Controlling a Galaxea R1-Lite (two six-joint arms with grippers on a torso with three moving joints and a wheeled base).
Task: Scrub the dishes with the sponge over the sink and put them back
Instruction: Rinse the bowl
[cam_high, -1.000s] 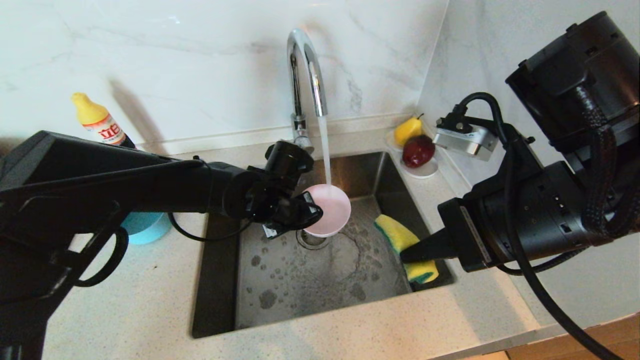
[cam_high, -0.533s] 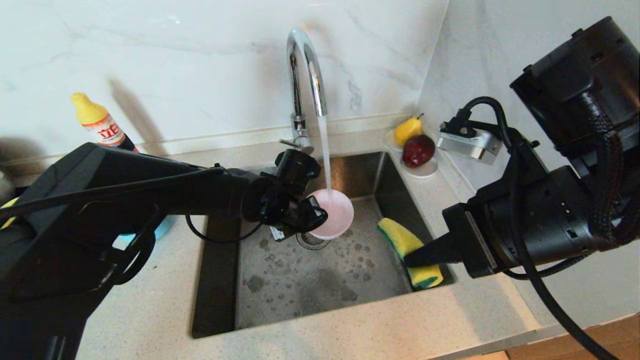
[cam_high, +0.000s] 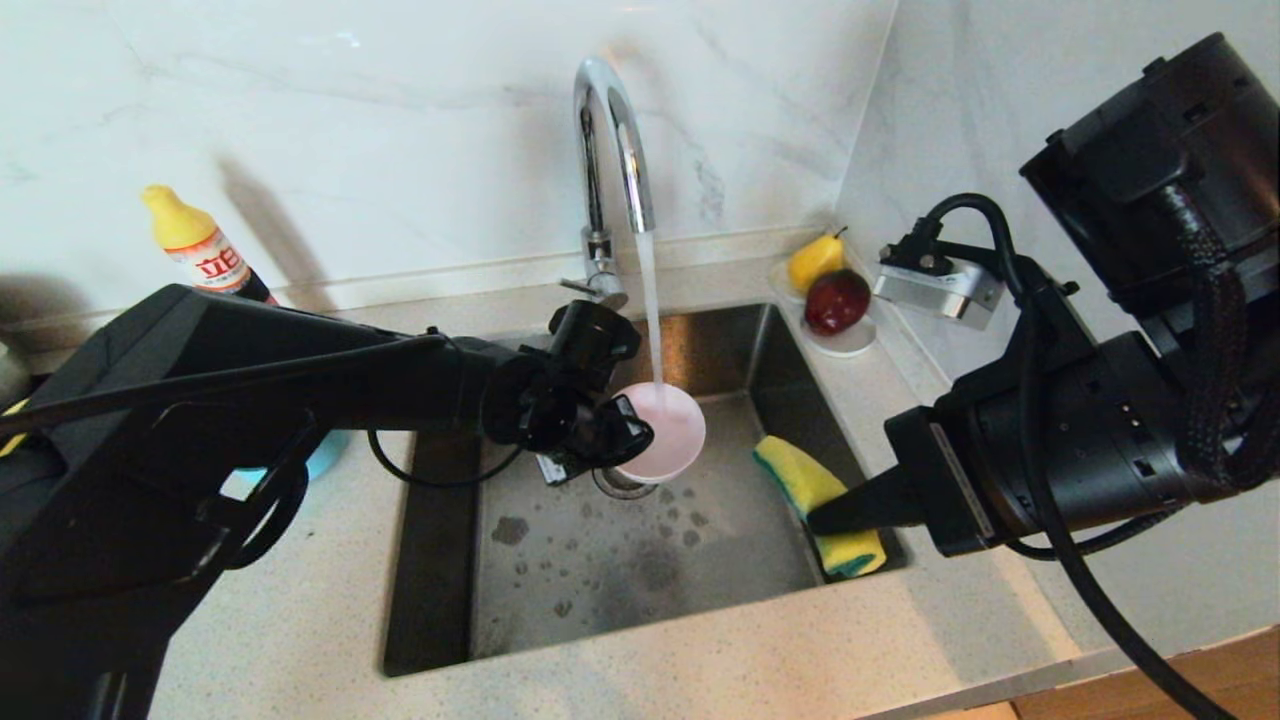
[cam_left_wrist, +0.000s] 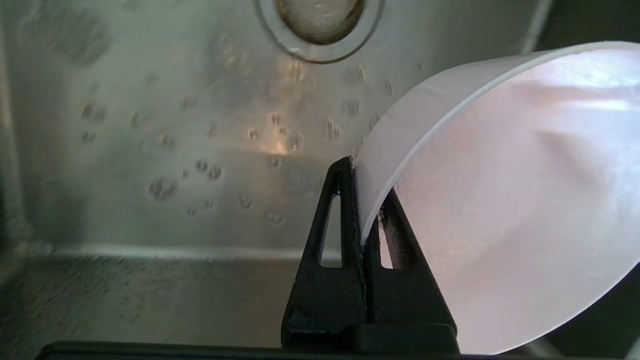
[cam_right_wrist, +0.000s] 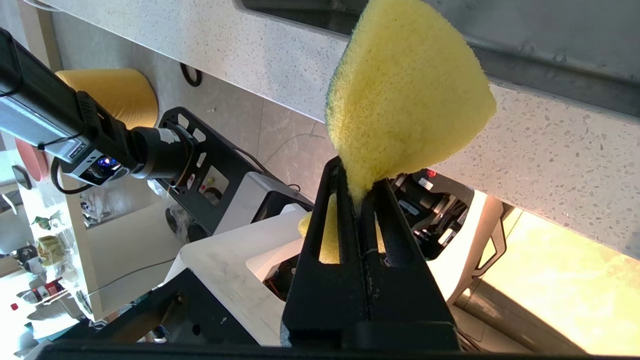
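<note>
Over the sink (cam_high: 600, 590), my left gripper (cam_high: 632, 437) is shut on the rim of the pale pink bowl (cam_high: 668, 432). It holds the bowl tilted under the water running from the chrome tap (cam_high: 610, 130). The left wrist view shows the two fingertips pinching the pink bowl's (cam_left_wrist: 500, 200) wall, with the left gripper (cam_left_wrist: 361, 182) above the wet basin floor and drain (cam_left_wrist: 320, 20). My right gripper (cam_high: 815, 515) is shut on the yellow sponge (cam_high: 800, 475) at the sink's right edge. In the right wrist view the sponge (cam_right_wrist: 405, 95) fans out from the right gripper (cam_right_wrist: 357, 182). A light blue bowl (cam_high: 325, 455) shows partly behind my left arm.
A detergent bottle (cam_high: 200, 245) with a yellow cap stands at the back left by the wall. A white saucer (cam_high: 850, 347) with a pear and a red fruit sits in the back right corner. The speckled counter (cam_high: 700, 670) surrounds the basin.
My left arm has lowered a little, and the pink bowl sits slightly lower under the stream. The right gripper and the sponge have hardly moved.
</note>
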